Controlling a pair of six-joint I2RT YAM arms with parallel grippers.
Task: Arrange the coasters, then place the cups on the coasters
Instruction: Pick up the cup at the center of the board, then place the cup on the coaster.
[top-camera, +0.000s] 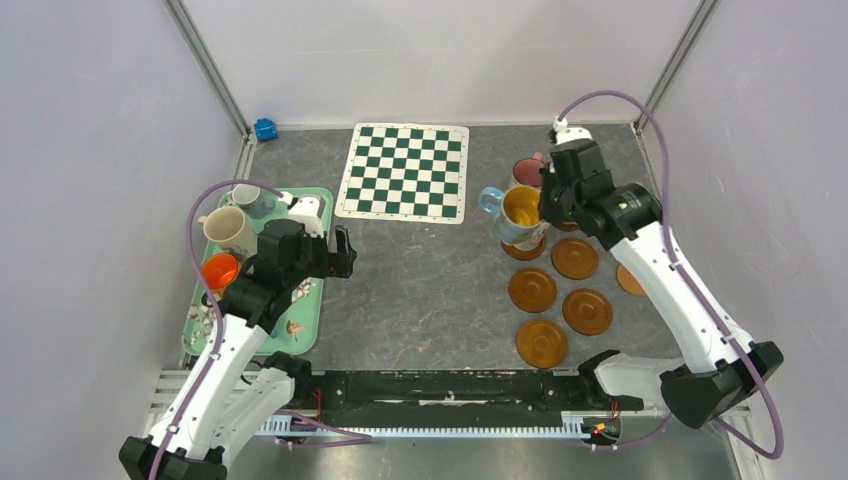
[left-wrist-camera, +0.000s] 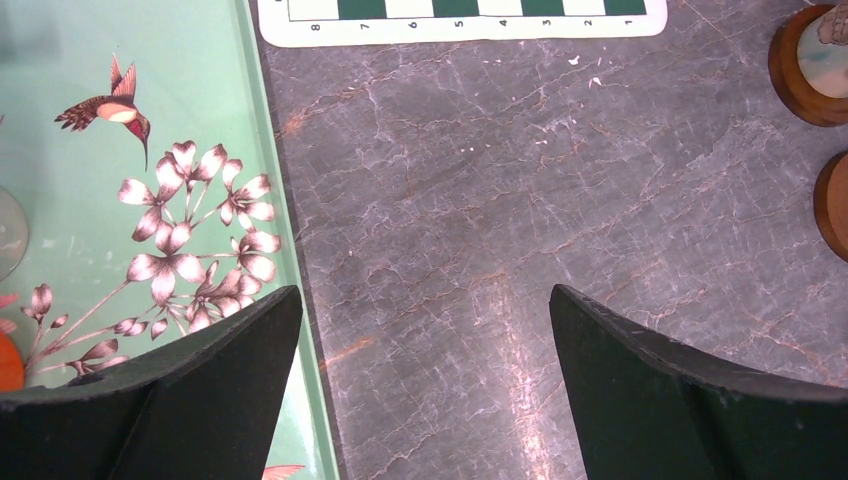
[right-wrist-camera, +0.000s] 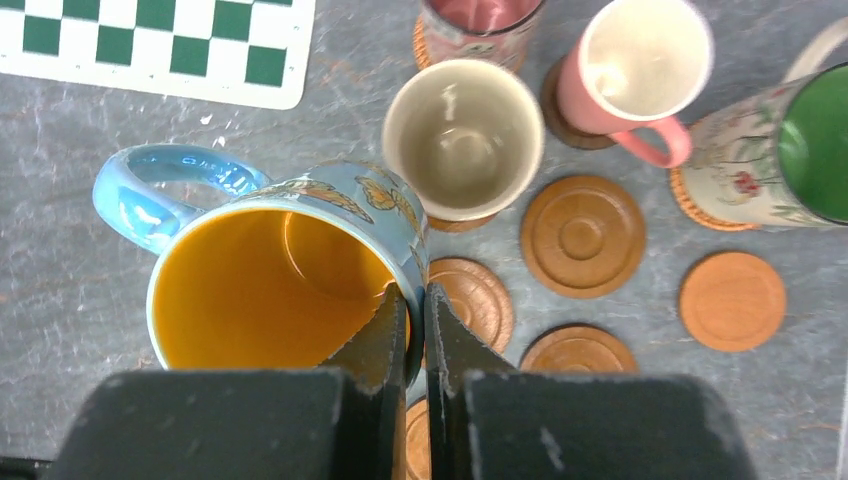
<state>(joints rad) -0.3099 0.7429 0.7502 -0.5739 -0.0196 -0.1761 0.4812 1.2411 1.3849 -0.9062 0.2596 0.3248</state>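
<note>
- Between the fingers of the right hand (right-wrist-camera: 410, 300), the near wall of the blue-handled mug (right-wrist-camera: 260, 290) was pinched. One finger sat inside its orange-yellow bowl and one outside, the jaws narrow on the rim.
- Just right of those fingers, a half-hidden coaster (right-wrist-camera: 478, 300) showed from behind the mug. The mug was held in the air, not resting on it.
- Directly ahead of that hand stood a cream cup (right-wrist-camera: 463, 135) on a coaster. A pink cup (right-wrist-camera: 640, 65) stood ahead and to the right, and a green-lined cup (right-wrist-camera: 800, 150) farther right, each on its own coaster.
- To the right of the hand, a bare brown coaster (right-wrist-camera: 582, 236) and a paler tan coaster (right-wrist-camera: 732, 300) lay apart on the bench (left-wrist-camera: 480, 200).
- Across the bench, the left hand (left-wrist-camera: 425, 300) was spread wide and held nothing. It hung over bare stone, with the edge of the mint-green tray (left-wrist-camera: 200, 80) under its left finger and the chequered mat (left-wrist-camera: 460, 15) ahead.
</note>
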